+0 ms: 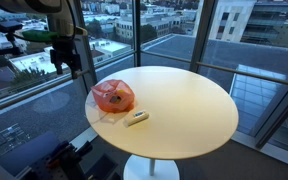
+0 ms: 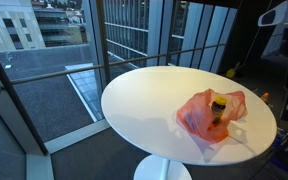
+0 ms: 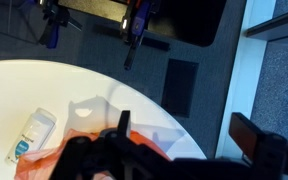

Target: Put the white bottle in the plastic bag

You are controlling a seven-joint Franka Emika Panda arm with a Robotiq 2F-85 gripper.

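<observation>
my gripper (image 1: 68,62) upper left, raised to approach; fully open | white bottle (image 1: 136,119) lies beside orange plastic bag (image 1: 114,96), unbagged

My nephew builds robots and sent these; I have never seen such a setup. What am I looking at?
A single robot arm with a gripper, a two-fingered clamp, at its end. Two pictures come from cameras standing outside the robot, viewing a round table from different places. The third comes from a camera on the wrist, looking down past the gripper. On the table lie an orange plastic bag with something inside and, beside it, a small white bottle. The gripper hangs in the air by the table's edge and holds nothing; its fingers are fully open.
</observation>
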